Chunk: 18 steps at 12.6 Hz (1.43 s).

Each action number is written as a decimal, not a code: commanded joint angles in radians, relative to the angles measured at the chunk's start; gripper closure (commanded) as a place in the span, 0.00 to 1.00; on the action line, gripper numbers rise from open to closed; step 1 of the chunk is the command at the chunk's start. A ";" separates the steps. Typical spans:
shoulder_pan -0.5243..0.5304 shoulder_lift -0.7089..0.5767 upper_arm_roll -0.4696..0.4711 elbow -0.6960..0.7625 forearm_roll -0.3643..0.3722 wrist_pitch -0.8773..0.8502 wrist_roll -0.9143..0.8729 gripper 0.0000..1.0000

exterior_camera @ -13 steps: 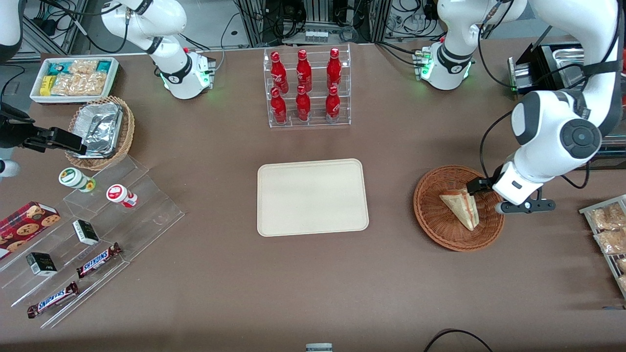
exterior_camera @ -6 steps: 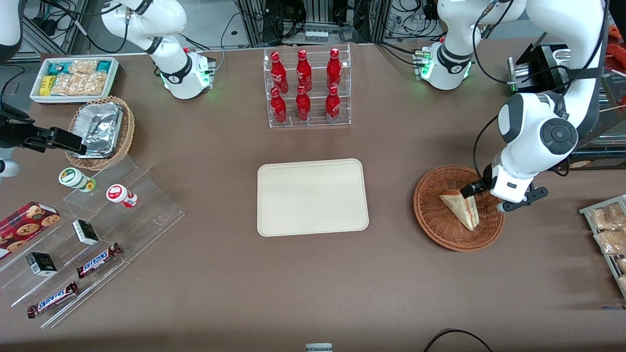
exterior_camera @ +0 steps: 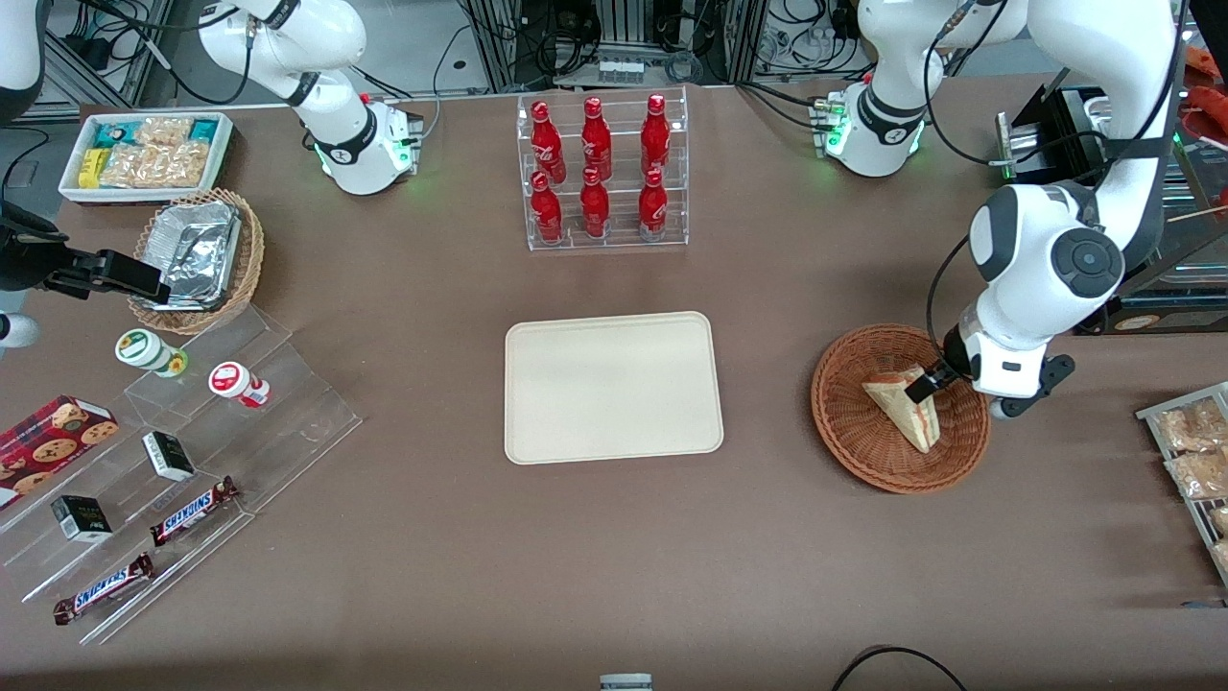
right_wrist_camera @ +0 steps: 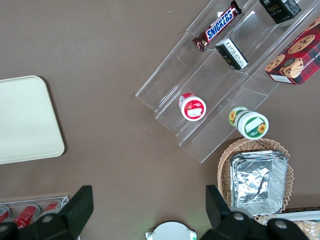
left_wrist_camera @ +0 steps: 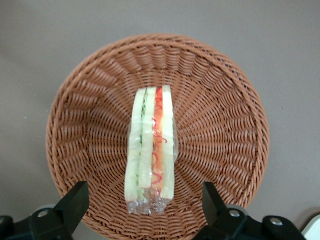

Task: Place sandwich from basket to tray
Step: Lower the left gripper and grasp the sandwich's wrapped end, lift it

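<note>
The round reddish-brown woven wicker basket (left_wrist_camera: 215,100) looks rough and ribbed; the triangular sandwich (left_wrist_camera: 150,150) in it wears glossy, crinkled clear film. The black end effector (left_wrist_camera: 145,210), fingers spread wide above the basket, looks like matt plastic. The flat cream-beige plastic tray (exterior_camera: 614,388) is smooth with a dull sheen, on a matt brown tabletop (exterior_camera: 614,557)

The gripper (left_wrist_camera: 142,210) hung spread wide above the sandwich (left_wrist_camera: 150,155) in the basket (exterior_camera: 844,432), whose low rim alone ringed it, while bare table separated basket from tray (exterior_camera: 537,422) at nine o'clock.
</note>
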 commanded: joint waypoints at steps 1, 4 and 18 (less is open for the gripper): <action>-0.032 0.023 0.003 -0.015 -0.001 0.029 -0.021 0.00; -0.032 0.046 0.003 -0.014 0.016 0.029 -0.007 0.00; -0.015 0.137 0.014 0.005 0.027 0.067 -0.003 1.00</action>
